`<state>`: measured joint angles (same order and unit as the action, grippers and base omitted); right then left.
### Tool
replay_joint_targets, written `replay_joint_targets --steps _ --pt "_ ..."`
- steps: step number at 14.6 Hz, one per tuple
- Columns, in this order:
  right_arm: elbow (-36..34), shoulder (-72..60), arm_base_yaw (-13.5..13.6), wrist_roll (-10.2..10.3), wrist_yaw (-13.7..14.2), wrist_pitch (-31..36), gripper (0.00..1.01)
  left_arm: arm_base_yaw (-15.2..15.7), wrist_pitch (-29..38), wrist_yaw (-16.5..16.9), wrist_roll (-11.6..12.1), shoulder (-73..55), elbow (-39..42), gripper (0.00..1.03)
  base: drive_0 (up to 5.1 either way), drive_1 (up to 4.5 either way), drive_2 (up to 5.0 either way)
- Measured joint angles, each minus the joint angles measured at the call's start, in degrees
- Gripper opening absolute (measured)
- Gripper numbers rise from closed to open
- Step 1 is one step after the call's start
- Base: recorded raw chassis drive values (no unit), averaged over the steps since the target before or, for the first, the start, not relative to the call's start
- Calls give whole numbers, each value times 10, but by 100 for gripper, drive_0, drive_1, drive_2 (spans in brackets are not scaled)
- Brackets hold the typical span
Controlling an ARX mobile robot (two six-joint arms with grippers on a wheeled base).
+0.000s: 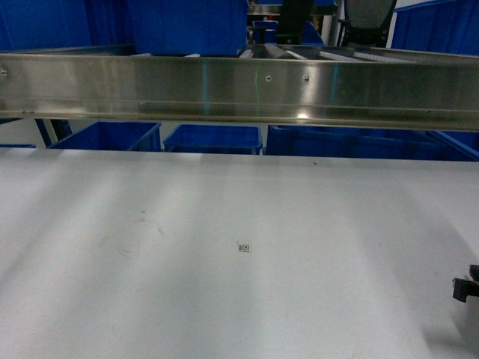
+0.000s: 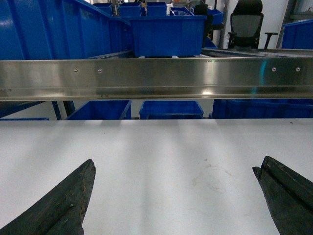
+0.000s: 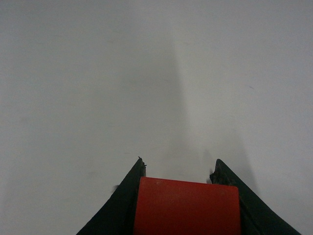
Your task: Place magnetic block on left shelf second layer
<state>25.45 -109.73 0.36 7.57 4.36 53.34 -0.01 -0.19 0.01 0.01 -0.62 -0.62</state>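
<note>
The red magnetic block [image 3: 187, 206] fills the gap between the two black fingers of my right gripper [image 3: 179, 166], which is shut on it above the white tabletop. In the head view only a black bit of that gripper [image 1: 465, 287] shows at the right edge, and the block is hidden there. My left gripper [image 2: 175, 165] stands open over the table, its dark fingers wide apart with nothing between them. The stainless-steel rail of the shelf [image 1: 239, 90] runs across the head view; it also crosses the left wrist view as the shelf rail [image 2: 156, 77]. White roller rails [image 1: 299, 54] show behind it.
Blue crates [image 1: 213, 138] stand under the rack behind the white table [image 1: 224, 247], and more blue crates [image 2: 166, 29] sit on the rack. A black office chair [image 2: 247, 24] is far back. A small printed marker [image 1: 244, 247] lies mid-table.
</note>
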Motion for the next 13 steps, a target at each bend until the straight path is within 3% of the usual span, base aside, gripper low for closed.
replay_joint_targets --steps 4,7,10,13 --pt "-2 63 9 -5 -42 -17 34 0 0 0 0 0 0 98 0 0 0" --pt "13 216 28 -28 -91 -90 34 0 0 0 0 0 0 98 0 0 0" --pt "-4 344 38 -45 -109 -170 34 0 0 0 0 0 0 98 0 0 0" --pt "-6 424 33 -46 -116 -224 34 0 0 0 0 0 0 98 0 0 0"
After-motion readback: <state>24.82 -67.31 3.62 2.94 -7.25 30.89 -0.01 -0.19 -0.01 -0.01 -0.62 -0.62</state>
